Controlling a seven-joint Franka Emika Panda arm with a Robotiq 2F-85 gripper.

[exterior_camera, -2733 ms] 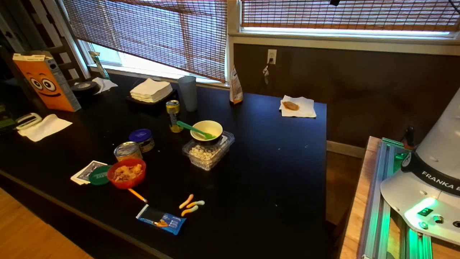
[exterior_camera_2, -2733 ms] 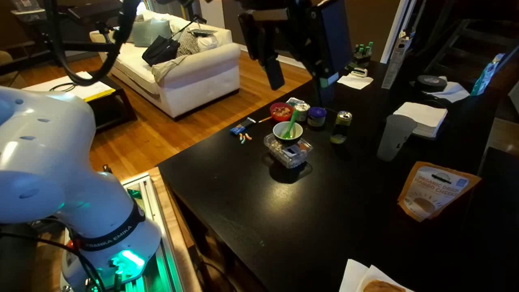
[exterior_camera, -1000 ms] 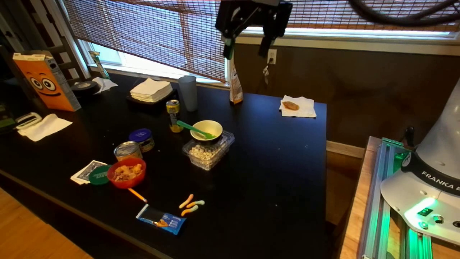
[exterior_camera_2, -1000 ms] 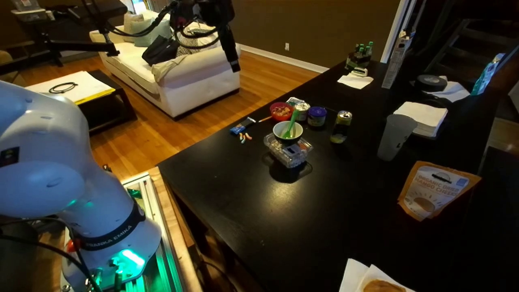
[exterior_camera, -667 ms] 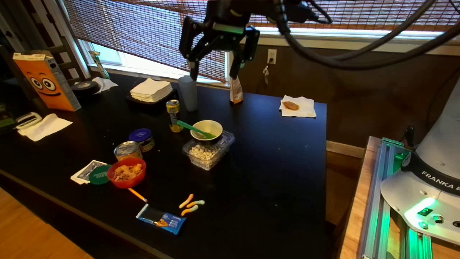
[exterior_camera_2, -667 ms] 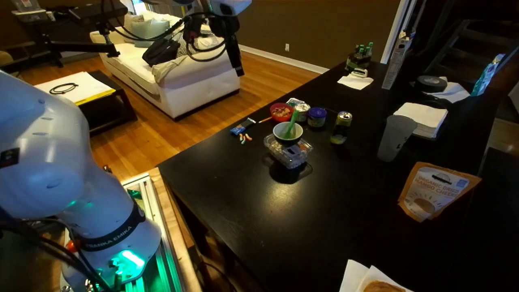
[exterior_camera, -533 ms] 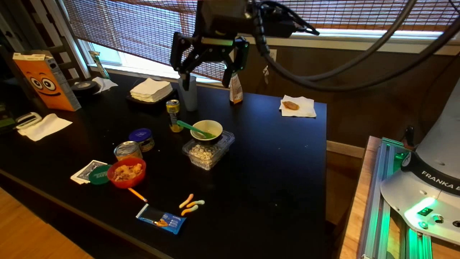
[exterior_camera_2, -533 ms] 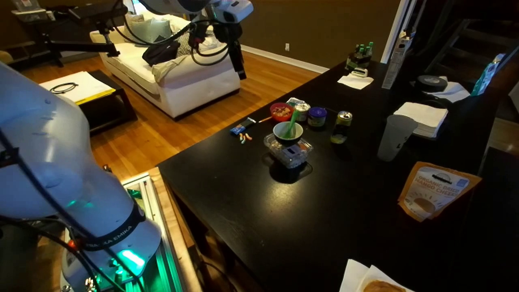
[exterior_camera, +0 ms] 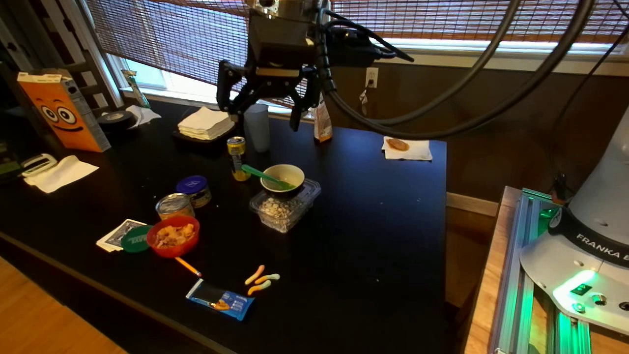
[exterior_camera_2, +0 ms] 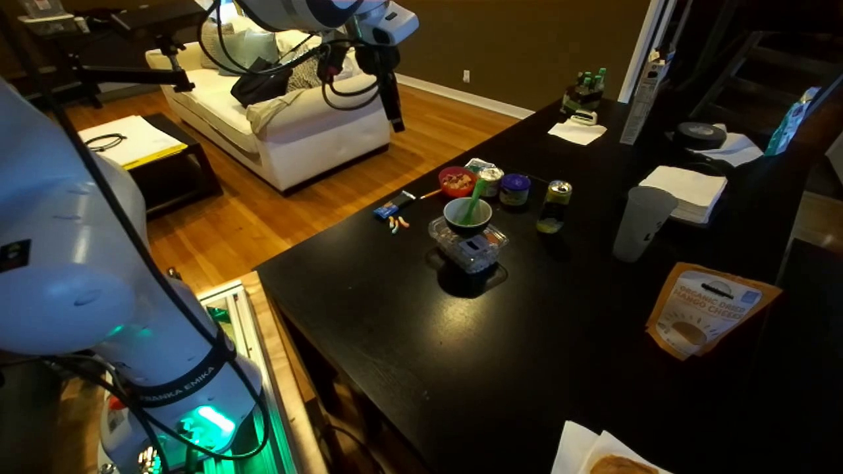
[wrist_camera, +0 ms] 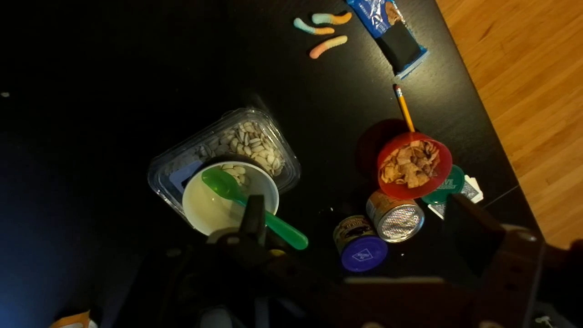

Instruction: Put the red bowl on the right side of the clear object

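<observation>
The end effector is hanging high over the smooth, dark table, its black, angular fingers standing wide apart. The red bowl — round, glossy, plastic — is sitting upright there, apart from the clear object and cradling rough, crinkled flakes. The clear object, squarish and see-through, is showing pale oval seeds through its walls and carrying a round, cream-lined bowl with a smooth green spoon leaning in it. A slim pencil is lying beside the red bowl.
</observation>
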